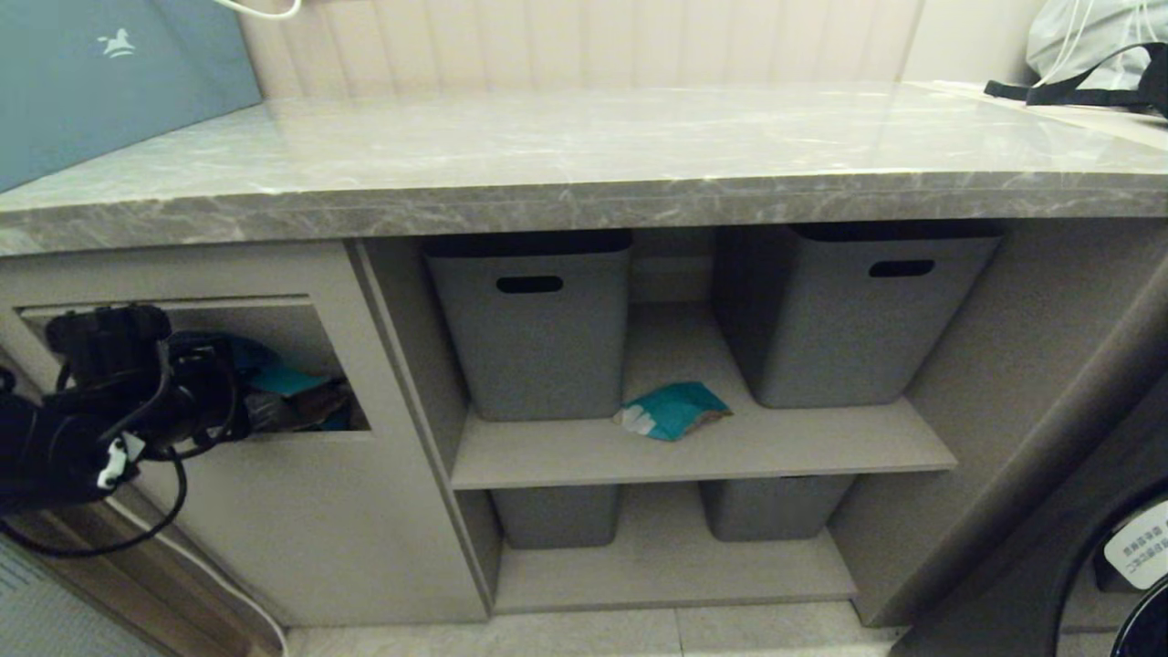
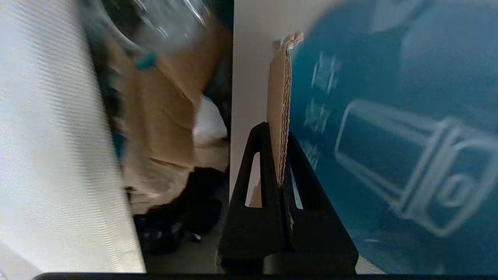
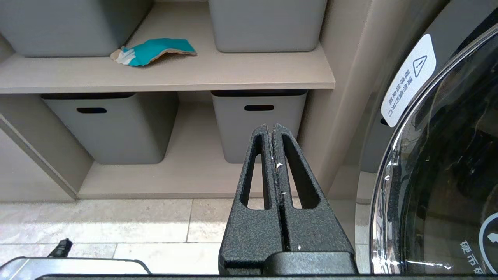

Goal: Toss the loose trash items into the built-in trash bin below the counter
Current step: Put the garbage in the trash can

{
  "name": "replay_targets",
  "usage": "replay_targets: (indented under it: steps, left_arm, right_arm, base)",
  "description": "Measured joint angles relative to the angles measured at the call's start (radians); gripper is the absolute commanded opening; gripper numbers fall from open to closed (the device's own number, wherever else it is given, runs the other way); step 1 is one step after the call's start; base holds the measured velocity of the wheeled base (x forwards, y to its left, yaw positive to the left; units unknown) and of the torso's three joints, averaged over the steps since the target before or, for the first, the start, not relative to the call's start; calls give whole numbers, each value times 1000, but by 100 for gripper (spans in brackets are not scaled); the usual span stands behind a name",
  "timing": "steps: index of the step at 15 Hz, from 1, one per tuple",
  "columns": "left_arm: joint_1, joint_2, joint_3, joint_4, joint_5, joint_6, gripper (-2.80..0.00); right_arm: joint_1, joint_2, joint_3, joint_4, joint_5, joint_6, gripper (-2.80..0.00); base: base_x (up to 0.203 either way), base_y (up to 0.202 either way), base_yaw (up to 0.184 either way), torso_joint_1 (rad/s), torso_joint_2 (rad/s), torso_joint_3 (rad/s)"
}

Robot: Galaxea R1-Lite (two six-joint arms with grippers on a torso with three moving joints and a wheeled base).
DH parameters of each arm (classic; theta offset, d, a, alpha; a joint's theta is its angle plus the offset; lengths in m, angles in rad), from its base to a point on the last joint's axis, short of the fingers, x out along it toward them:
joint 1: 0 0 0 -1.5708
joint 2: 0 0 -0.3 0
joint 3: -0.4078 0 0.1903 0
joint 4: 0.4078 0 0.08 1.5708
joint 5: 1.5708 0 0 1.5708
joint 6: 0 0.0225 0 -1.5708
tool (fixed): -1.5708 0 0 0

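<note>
Bright turquoise card with brown corrugated cardboard back [image 2: 286,97]: one piece, clamped edge-on between the two black fingers of the left gripper [image 2: 278,132], the jaws pressed shut against its faces, the card's edge rising past the fingertips. Location: at the rectangular opening of the beige-grey built-in trash bin front [image 1: 301,520], under the left end of the counter; the left gripper [image 1: 219,397] reaches into that opening, where brown cardboard scraps and clear plastic [image 2: 163,23] lie inside. Wrinkly teal packet with white-brown edge [image 1: 673,410]: one piece, lying flat on the upper beige shelf [image 1: 821,447], between two grey plastic tubs with slot handles [image 1: 534,328], well apart from both grippers. Long grey marble counter with white veins [image 1: 584,155]: above bin and shelves; big blue-grey bag with white horse logo [image 1: 91,82] on its left end. Right gripper [image 3: 272,132]: jaws closed on nothing, hanging over the pale tiled floor [image 3: 116,221] beside a round glass appliance door [image 3: 435,175].
</note>
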Motion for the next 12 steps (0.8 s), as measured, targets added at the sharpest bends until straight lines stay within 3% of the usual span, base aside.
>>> replay_targets:
  steps: [5,6,12]
  left_arm:
    - [-37,59,-87,1,1,-15,-280]
    - [-40,71,-106,1,1,-26,0]
    - [-50,105,-144,1,3,-35,0]
  right_arm:
    - [0,0,0,0,0,0,-280]
    - [0,0,0,0,0,0,-280]
    - [0,0,0,0,0,0,-280]
  base:
    - [0,0,0,0,0,0]
    - [0,0,0,0,0,0]
    - [0,0,0,0,0,0]
